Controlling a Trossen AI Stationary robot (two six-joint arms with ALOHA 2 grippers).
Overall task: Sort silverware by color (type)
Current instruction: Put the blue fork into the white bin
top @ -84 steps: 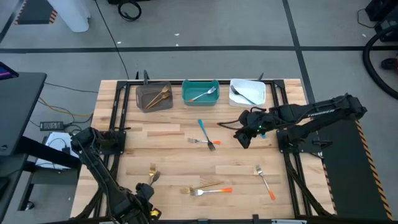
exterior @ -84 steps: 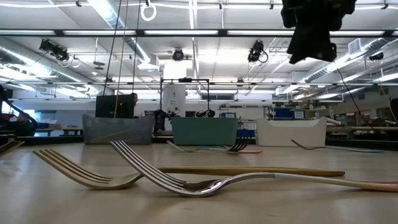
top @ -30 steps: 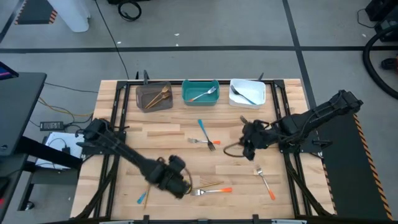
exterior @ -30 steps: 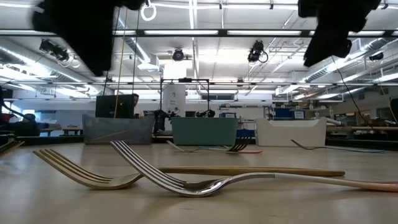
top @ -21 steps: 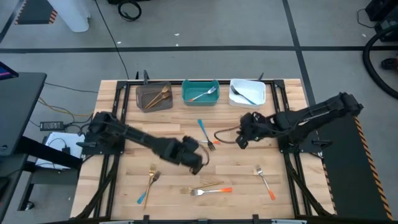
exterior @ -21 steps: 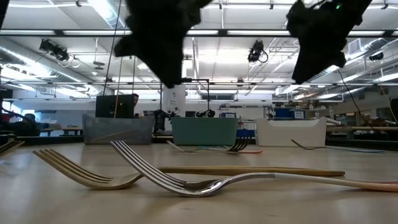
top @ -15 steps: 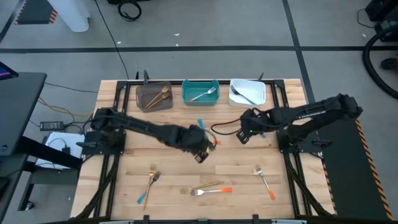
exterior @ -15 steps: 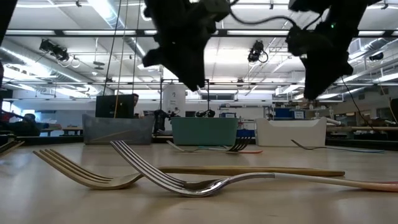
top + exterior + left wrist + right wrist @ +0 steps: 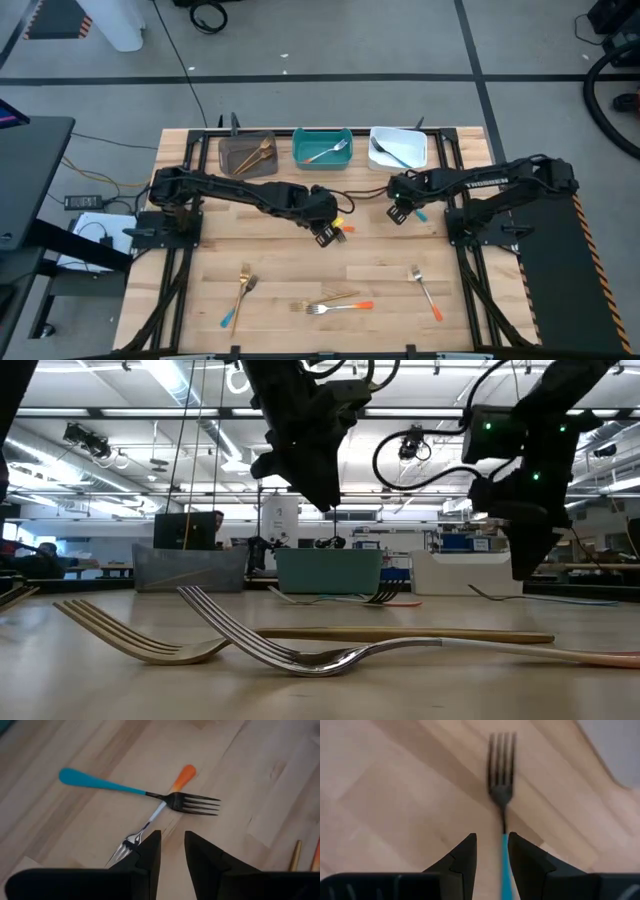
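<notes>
Left gripper [image 9: 326, 234] fingers apart over crossed forks [image 9: 165, 802] (teal, orange handles), near teal bin [image 9: 322, 147]. Right gripper [image 9: 397, 211] apart, holding nothing, teal-handled fork [image 9: 502, 805] between its fingers.

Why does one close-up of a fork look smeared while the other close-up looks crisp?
In the right wrist view the teal-handled fork is streaked and soft, as if the camera were moving. In the left wrist view the crossed teal-handled fork and orange-handled fork have sharp edges. In the low view the ceiling lights glare and both arms show as dark silhouettes.

2 forks [image 9: 250, 642] lie crossed.
</notes>
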